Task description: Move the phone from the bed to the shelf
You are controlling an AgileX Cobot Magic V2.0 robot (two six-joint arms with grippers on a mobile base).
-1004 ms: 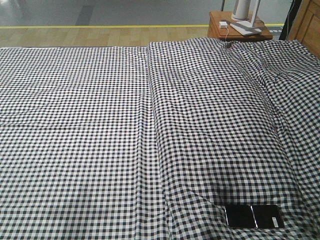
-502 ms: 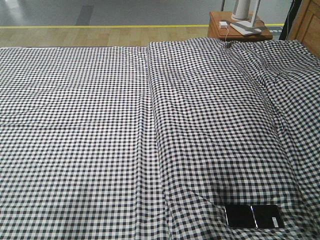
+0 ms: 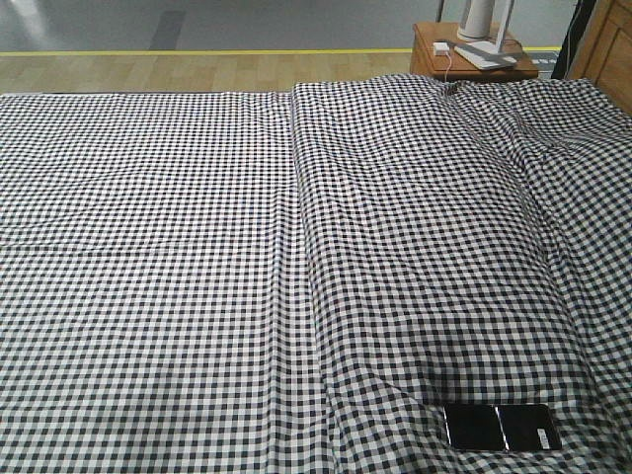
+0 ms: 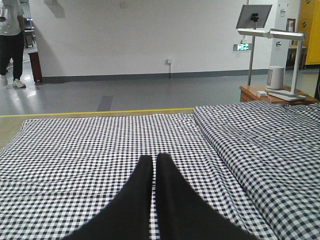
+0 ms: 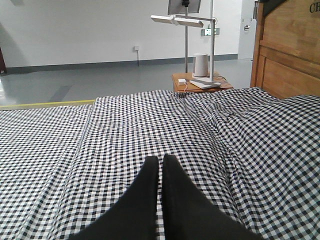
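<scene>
All we show of our own body is two grippers, each seen from its own wrist camera. Our left gripper (image 4: 152, 159) is a pair of matte black fingers (image 4: 132, 205). They are broad at the bottom edge of the view and narrow to rounded tips, with only a hairline seam between them. Our right gripper (image 5: 161, 160) looks the same: two plain black fingers (image 5: 187, 207), smooth, tapering to blunt tips, pressed side by side. Both are soft with blur, so finer surface detail cannot be told.
</scene>
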